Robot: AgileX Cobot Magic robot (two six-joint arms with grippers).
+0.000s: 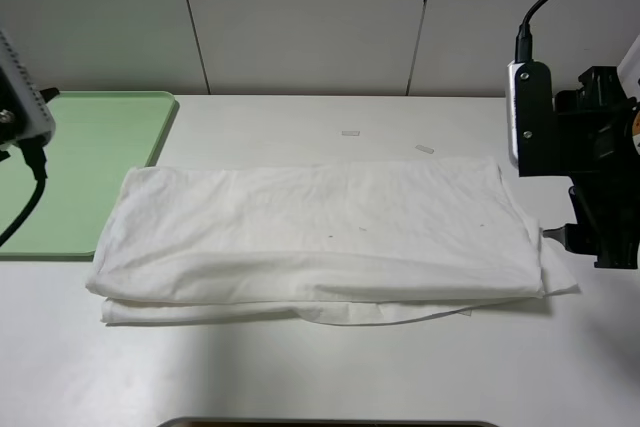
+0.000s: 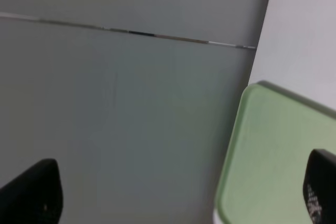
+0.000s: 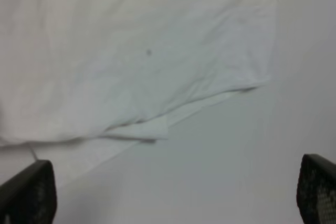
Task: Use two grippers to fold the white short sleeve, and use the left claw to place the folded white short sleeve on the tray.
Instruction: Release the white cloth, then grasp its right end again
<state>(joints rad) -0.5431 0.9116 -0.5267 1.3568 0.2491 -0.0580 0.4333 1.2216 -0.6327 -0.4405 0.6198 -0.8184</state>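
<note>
**poster1:** Exterior high view cuts the left gripper [image 2: 176, 192] off at the frame edge. Only its wrist view helps: fingers spread wide, nothing between them, and a corner of the green tray [image 2: 273, 150] right below.

**poster2:** Yep. The right gripper [image 3: 173, 192] is spread and empty too. The white short sleeve [image 1: 320, 237] lies folded in a long band on the worktop [image 1: 300, 377], one end just beside that gripper. Can't tell if they touch. The end farthest from it lies over the tray's edge. A lower layer pokes out underneath, with bare worktop past it.
</note>
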